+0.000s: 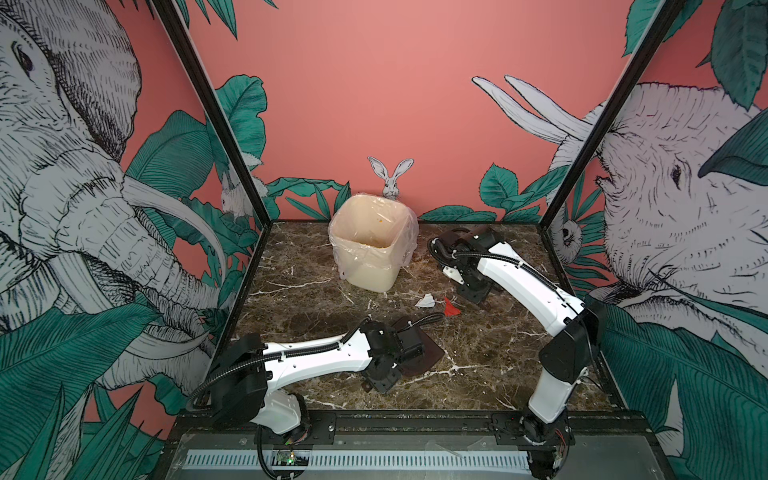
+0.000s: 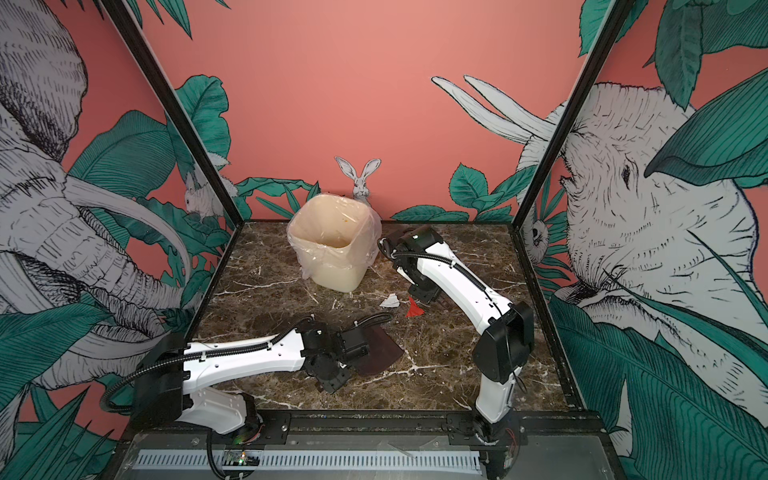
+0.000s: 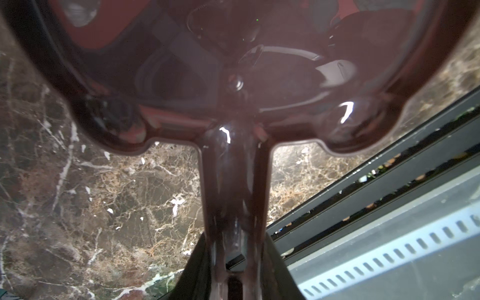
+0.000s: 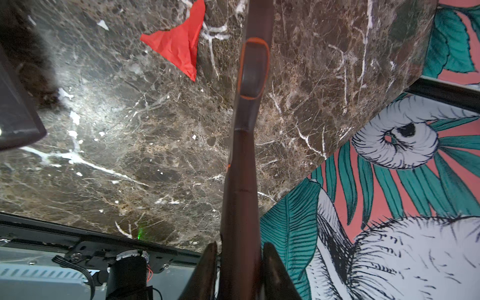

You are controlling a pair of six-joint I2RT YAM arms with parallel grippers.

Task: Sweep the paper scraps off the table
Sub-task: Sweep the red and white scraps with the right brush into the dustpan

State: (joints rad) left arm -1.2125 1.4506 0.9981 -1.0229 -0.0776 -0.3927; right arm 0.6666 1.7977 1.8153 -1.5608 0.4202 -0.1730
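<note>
We read the job as well advanced but unfinished. In both top views only two paper scraps show on the tabletop (image 1: 311, 299), a white scrap (image 1: 426, 301) and a red scrap (image 1: 451, 308). They lie just beside each other, a little toward 2 o'clock from the middle, with the red one at about 4 o'clock of the white. The rest of the marble that we can see carries only its pale veins, though the arms hide some ground and we cannot rule out a piece beneath them. The plastic-lined bin (image 1: 372, 245) stands at 12 o'clock against the back edge. We cannot tell whether there is paper inside it. The left gripper (image 3: 235, 275) is clamped on the handle of a glossy dark dustpan (image 1: 428, 353), which sits low near the front at about 7 o'clock of the scraps and only a little apart from them. We see no paper on it in the left wrist view. The right gripper (image 4: 240, 272) is closed around the dark handle of what we take to be the brush (image 4: 253, 67). That handle runs out over the marble close to the red scrap without touching it, and the bristles are not in view. What is left, as we judge it, is to bring the pan up to the two pieces, push them onto it with the brush, and tip the load into the bin. The paper is thin and creased, so it may skid or flutter ahead of the brush.
</note>
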